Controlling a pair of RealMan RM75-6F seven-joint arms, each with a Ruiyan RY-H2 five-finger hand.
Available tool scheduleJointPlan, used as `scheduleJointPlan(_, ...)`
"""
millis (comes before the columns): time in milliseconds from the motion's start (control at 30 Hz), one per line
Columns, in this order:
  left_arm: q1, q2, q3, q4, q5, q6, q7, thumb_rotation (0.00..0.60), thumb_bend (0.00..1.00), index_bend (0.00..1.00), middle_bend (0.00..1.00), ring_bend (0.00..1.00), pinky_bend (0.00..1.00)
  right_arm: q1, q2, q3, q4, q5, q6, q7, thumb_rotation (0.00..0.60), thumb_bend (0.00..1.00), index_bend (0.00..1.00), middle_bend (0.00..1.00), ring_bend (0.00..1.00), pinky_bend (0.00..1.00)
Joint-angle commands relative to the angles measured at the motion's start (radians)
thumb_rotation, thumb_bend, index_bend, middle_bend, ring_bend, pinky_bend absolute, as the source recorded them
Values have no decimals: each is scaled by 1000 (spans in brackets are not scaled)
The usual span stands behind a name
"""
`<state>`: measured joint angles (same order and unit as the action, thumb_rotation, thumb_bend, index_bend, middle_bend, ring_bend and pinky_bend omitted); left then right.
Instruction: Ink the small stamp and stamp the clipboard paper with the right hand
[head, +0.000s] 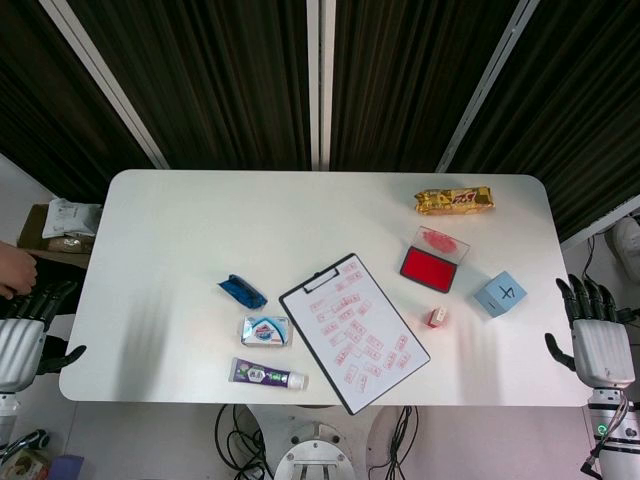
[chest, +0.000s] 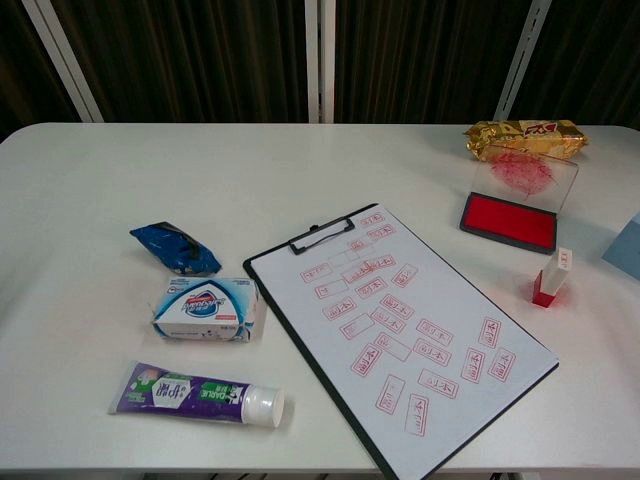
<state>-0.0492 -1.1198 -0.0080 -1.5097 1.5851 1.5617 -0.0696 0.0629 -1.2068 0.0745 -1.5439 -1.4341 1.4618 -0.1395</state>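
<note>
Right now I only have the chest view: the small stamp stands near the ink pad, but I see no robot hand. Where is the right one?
Observer: The right robot hand is just off the right edge of the table, fingers apart, holding nothing, and clear of the small stamp.
Reviewer: And the left?
Observer: The left robot hand is off the table's left edge, also empty.
Reviewer: What is the blue thing cut off at my right edge?
Observer: A light blue box marked with a 4, lying between the small stamp and the right robot hand.
</note>
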Motion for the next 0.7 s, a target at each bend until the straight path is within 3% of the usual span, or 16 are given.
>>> scheduleJointPlan(33, -1, 0, 0, -1, 0, 0, 0, 600, 0, 145, 165, 156, 247, 0, 0, 0, 0, 0, 0, 0, 600, 235, 0, 0, 0, 0)
scheduleJointPlan(600, 0, 1, 1, -15, 4, 3, 17, 600, 0, 144, 165, 155, 246, 0, 3, 6, 23, 1, 5, 23, 600, 235, 0, 0, 1, 14)
scheduleJointPlan(667, -3, 2, -1, -18, 1, -3, 20, 600, 0, 144, 165, 155, 247, 6, -1, 12, 41, -25, 23, 36, 600, 236, 0, 0, 97, 223)
scheduleJointPlan(700, -6, 2, -2, -19, 0, -7, 22, 600, 0, 144, 165, 155, 247, 14, 3, 11, 48, -44, 24, 50, 600, 242, 0, 7, 232, 470)
